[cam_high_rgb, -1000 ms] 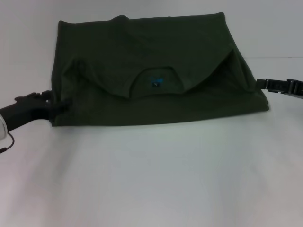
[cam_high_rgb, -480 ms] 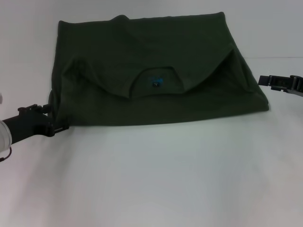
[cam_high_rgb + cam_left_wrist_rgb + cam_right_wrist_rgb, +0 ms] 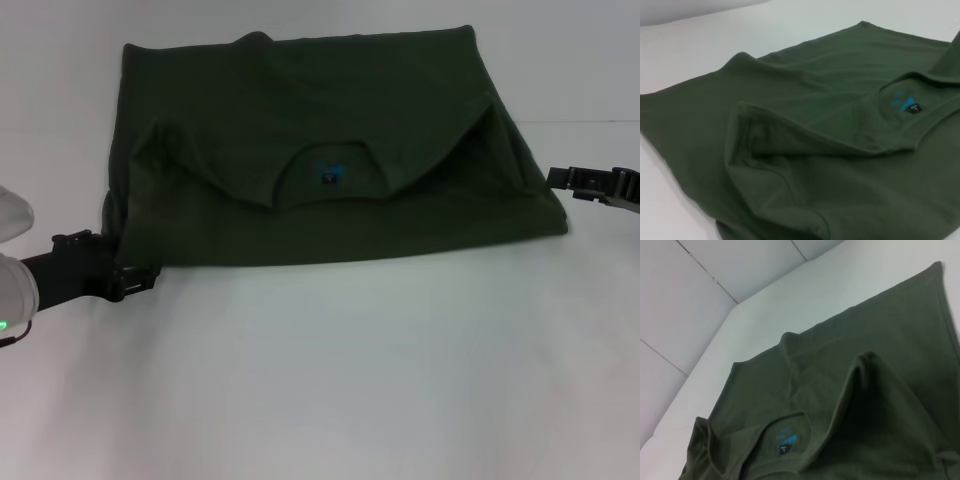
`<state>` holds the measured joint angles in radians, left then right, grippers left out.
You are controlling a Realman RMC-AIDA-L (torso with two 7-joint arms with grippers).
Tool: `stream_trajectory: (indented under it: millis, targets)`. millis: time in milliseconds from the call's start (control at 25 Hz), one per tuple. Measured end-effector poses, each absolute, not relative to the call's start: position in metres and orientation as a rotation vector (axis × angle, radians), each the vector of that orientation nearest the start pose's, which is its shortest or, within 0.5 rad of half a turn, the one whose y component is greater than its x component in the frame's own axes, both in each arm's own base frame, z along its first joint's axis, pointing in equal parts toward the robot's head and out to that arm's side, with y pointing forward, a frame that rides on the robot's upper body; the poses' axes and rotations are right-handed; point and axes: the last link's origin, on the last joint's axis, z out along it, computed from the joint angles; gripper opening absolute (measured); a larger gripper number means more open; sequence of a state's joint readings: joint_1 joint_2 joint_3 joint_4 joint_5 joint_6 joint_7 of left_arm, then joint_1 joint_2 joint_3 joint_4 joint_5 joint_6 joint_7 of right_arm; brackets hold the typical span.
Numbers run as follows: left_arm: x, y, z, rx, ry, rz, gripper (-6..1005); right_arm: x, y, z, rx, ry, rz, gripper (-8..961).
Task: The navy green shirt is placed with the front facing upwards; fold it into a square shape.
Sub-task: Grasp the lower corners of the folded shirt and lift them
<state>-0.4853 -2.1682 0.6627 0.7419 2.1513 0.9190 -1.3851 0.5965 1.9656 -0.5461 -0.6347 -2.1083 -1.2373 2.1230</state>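
The navy green shirt (image 3: pixel 320 130) lies on the white table, folded into a wide band with the sleeves turned in. The collar faces me, and its black neck label with a blue mark (image 3: pixel 329 175) shows. The chest lettering is hidden. My left gripper (image 3: pixel 140 279) is low on the table, at the shirt's near left corner, its open fingers at the cloth's edge. My right gripper (image 3: pixel 556 178) is beside the shirt's right edge. The shirt fills the left wrist view (image 3: pixel 805 150) and the right wrist view (image 3: pixel 865 390). Neither wrist view shows a gripper.
The white table (image 3: pixel 330 380) stretches bare in front of the shirt. In the right wrist view, a pale panelled wall (image 3: pixel 715 270) stands behind the table's far edge.
My left gripper has moved down and toward me, to the shirt's near left corner. My right gripper shifted slightly. The shirt has not moved.
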Motion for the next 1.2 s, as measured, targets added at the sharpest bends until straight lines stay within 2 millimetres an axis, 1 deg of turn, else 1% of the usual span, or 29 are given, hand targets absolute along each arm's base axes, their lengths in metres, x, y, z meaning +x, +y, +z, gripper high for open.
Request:
stream_trajectory:
  millis: [320,560,680,1080,1200]
  targets:
    - [-0.326,0.370,0.000,-2.254,-0.693,-0.150,738,0.309,0.389,0.066,-2.060,1.507,0.674,676]
    - [-0.330,0.374,0.005,-2.220,-0.731,-0.110,696,0.309,0.389,0.066,-2.058,1.508,0.679,676]
    - [-0.330,0.374,0.005,-2.219,-0.732,-0.105,467,0.309,0.389,0.066,-2.057,1.508,0.680,675]
    - [-0.327,0.378,0.004,-2.221,-0.718,-0.093,227,0.311,0.388,0.066,-2.054,1.513,0.677,675]
    - [-0.326,0.379,0.004,-2.222,-0.714,-0.089,133,0.311,0.387,0.066,-2.055,1.513,0.674,674]
